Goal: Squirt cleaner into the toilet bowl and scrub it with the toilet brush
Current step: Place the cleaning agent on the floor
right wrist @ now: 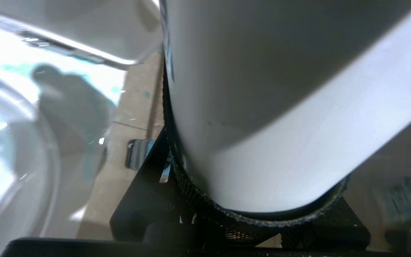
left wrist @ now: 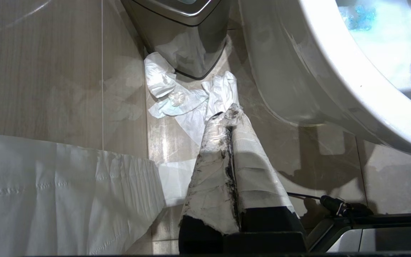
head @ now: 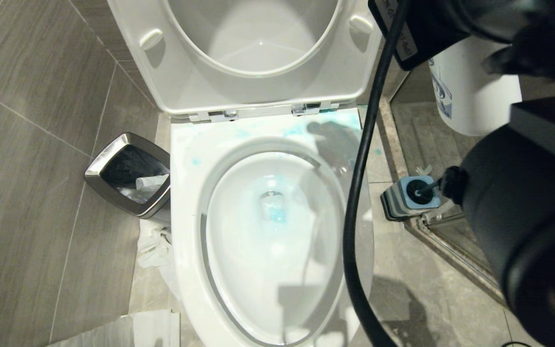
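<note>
My right jaws are clamped around the body of the cleaner, whose white bottle fills the right wrist view with my ribbed black pads pressed against its side; my right gripper holds it up at the right of the head view, beside the raised toilet seat and off to the right of the toilet bowl. The bowl lies open below me, with blue liquid pooled at the drain and blue smears across the back of its rim near the hinges. The toilet brush stands in its blue-topped striped holder on the floor just to the right of the bowl, its dark end poking out toward my arm. A black cable hangs down across the bowl's right side. My left jaws are pressed together, their taped tips meeting at my left gripper, parked low over the floor beside the bowl's outer wall. Ahead of it crumpled tissue lies against the foot of the chrome-rimmed waste bin, and a sheet of white paper is spread on the tiles.
</note>
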### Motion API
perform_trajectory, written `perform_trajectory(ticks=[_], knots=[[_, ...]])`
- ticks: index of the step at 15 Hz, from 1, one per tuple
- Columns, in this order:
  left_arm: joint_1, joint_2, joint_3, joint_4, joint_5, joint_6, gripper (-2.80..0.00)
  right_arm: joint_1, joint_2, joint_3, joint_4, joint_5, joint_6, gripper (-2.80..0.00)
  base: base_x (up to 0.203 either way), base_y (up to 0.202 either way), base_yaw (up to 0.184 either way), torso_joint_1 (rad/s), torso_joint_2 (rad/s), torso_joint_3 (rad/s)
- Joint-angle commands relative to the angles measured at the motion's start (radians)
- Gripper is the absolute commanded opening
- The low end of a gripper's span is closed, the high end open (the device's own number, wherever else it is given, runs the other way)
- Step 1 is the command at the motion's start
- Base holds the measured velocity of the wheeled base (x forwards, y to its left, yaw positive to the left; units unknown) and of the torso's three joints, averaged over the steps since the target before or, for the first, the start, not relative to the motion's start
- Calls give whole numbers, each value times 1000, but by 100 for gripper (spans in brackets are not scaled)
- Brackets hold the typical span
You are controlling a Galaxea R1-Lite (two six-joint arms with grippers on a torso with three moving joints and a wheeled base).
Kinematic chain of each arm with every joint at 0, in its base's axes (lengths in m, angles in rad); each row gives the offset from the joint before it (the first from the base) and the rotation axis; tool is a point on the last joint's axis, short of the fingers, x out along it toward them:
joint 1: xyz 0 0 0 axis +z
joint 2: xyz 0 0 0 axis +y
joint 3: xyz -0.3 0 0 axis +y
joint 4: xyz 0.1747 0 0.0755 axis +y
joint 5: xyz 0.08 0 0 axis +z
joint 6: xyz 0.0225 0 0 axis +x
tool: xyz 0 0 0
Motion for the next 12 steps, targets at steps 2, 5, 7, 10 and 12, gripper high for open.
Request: perform_trajectory(ticks=[2, 5, 7, 10, 12], knots=[[0, 2, 0, 0, 0, 0, -280, 66, -86, 1, 179, -78, -36, -280, 0, 0, 0, 0, 0, 0], [0, 2, 0, 0, 0, 0, -280, 66, -223, 104, 420, -87, -214, -280, 0, 0, 0, 0, 0, 0], [0, 2, 0, 0, 0, 0, -280, 66, -266, 119, 603, -88, -317, -280, 0, 0, 0, 0, 0, 0], [0, 2, 0, 0, 0, 0, -280, 45, -312, 95, 1027, -58, -343, -280, 0, 0, 0, 0, 0, 0], [0, 2, 0, 0, 0, 0, -280, -40, -330, 38, 1281, 82, -318, -280, 0, 0, 0, 0, 0, 0]])
